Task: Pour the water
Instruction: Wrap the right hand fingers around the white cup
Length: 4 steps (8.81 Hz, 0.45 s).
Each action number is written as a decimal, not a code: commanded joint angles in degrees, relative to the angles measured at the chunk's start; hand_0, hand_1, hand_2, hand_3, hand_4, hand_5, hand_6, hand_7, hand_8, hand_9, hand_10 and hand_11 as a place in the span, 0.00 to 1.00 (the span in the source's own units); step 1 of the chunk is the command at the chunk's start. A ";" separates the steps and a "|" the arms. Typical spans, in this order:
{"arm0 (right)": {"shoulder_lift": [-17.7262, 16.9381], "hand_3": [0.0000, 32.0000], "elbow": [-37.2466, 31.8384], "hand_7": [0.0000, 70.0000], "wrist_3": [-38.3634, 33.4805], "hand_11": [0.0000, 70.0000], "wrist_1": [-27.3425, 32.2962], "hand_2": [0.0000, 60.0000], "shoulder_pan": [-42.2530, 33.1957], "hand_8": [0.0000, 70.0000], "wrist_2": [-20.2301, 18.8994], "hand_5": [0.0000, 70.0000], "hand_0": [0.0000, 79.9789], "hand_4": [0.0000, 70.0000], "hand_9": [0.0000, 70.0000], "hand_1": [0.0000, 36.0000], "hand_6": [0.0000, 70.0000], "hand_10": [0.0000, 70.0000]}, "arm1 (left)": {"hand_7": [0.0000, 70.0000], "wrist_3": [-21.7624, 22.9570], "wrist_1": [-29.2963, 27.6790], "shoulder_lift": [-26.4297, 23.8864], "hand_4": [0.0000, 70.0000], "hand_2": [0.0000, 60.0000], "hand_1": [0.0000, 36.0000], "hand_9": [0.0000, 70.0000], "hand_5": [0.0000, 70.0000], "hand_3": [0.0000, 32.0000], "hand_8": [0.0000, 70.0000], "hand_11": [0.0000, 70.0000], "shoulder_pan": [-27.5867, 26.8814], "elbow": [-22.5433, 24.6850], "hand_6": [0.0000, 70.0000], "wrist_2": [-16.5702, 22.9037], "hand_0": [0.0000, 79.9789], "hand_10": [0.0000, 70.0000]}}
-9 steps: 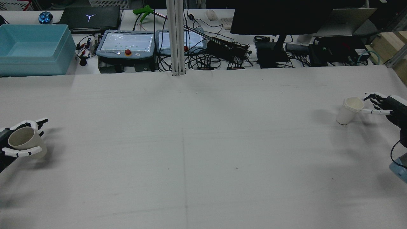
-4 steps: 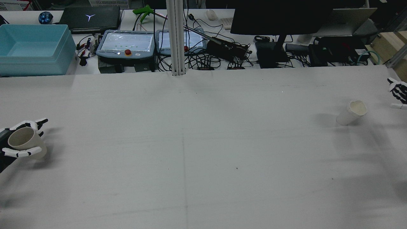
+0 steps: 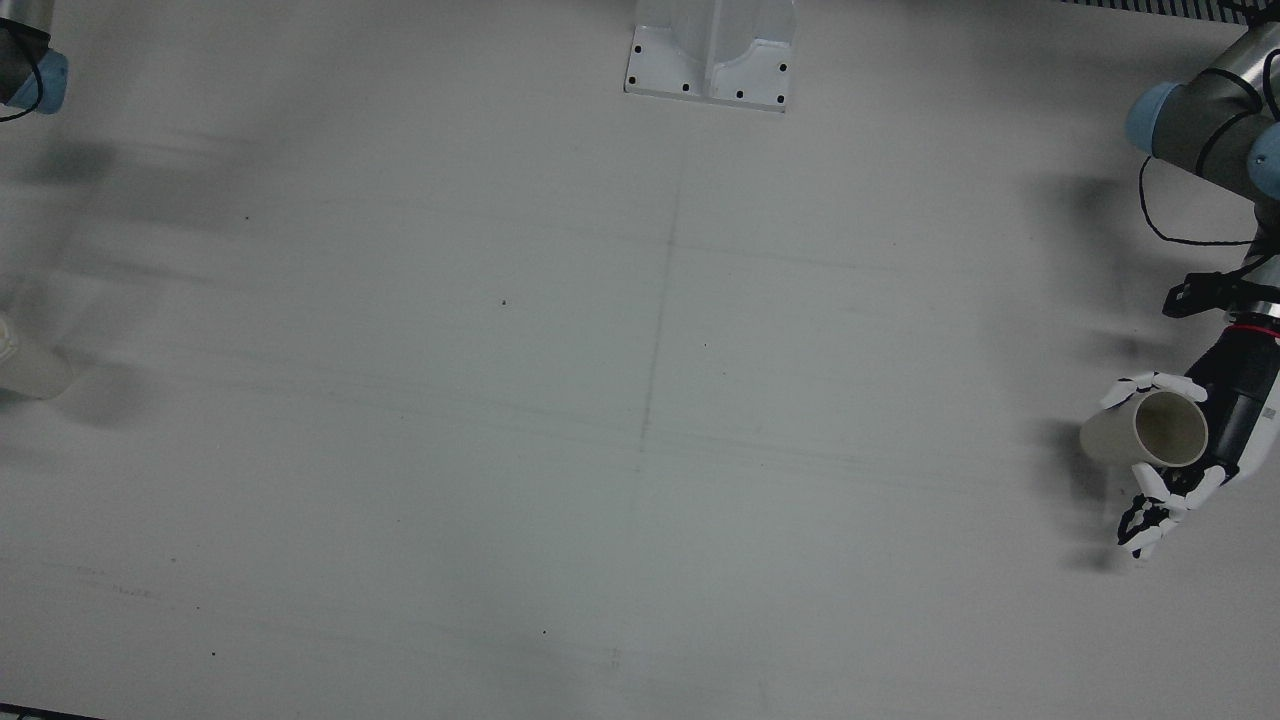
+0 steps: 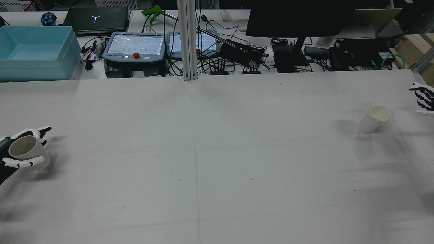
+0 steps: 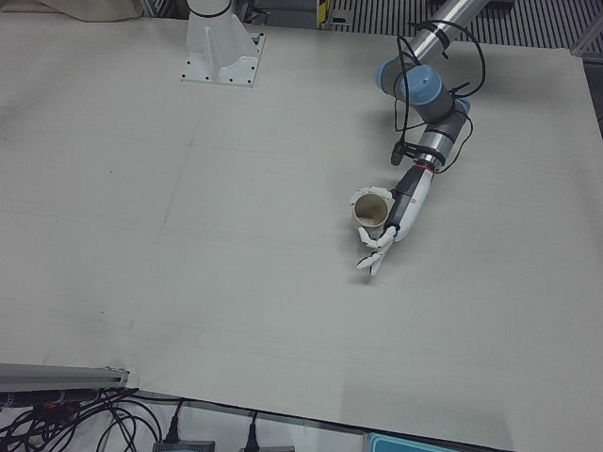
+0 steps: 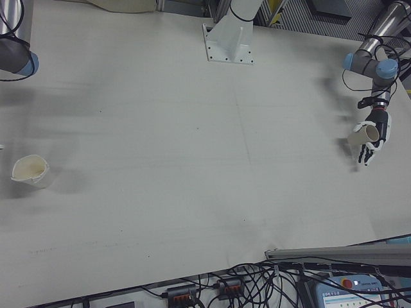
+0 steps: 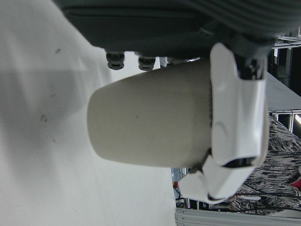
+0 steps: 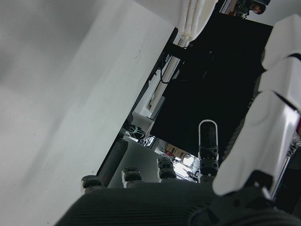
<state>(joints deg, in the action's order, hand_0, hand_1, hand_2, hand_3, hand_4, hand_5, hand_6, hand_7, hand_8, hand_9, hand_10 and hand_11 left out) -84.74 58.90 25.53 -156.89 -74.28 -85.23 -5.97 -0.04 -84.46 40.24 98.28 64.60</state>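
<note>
Rear view: the table [image 4: 217,162] is almost bare, a wide pale sheet with the two cups far apart at its left and right edges. The left hand [image 4: 20,152] sits at the far left edge, its fingers clamped round a paper cup [image 4: 28,152] that tilts a little with its mouth up; the left hand view shows the fingers wrapped on the cup's side. The second cup [image 4: 373,119] stands free on the table near the right edge, its rim looking dented and the body leaning. The right hand [image 4: 423,98] shows only at the right border, just beyond that cup and apart from it, fingers spread and holding nothing; the right hand view shows no cup between them either.

Judged from this, the pour is hardly begun: one cup is gripped, the other is not, and the cups are a whole table apart. Whether either holds water cannot be told. Left to do: bring the cups together and tip.
</note>
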 commanded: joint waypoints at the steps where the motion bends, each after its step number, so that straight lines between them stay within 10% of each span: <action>1: 1.86 0.61 -1.94 0.14 1.89 0.00 -0.08 0.18 3.00 0.04 -0.02 0.62 0.60 0.00 0.03 0.39 0.02 0.00 | 0.24 0.00 -0.75 0.09 0.65 0.84 0.87 0.05 1.00 0.00 0.05 0.08 0.01 -0.81 0.12 0.00 0.75 0.04; 2: 1.77 0.43 -1.94 0.15 1.90 0.00 -0.08 0.18 3.26 0.04 -0.11 0.65 0.60 0.00 0.04 0.39 0.03 0.00 | 0.24 0.00 -0.75 0.00 0.65 0.83 0.87 0.05 1.00 0.00 0.05 0.08 0.01 -0.81 0.12 -0.09 0.75 0.04; 4: 1.42 0.67 -1.94 0.14 2.25 0.00 -0.08 0.18 5.45 0.05 -0.20 0.63 0.60 0.00 0.03 0.40 0.01 0.00 | 0.24 0.00 -0.84 0.00 0.65 0.84 0.86 0.05 1.00 0.00 0.05 0.08 -0.08 -0.90 0.12 -1.05 0.75 0.04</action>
<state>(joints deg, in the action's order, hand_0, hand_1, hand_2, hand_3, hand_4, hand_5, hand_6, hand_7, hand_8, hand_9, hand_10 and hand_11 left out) -83.04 57.00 27.34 -156.97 -70.92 -85.34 -5.97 -0.77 -84.44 40.23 97.48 64.24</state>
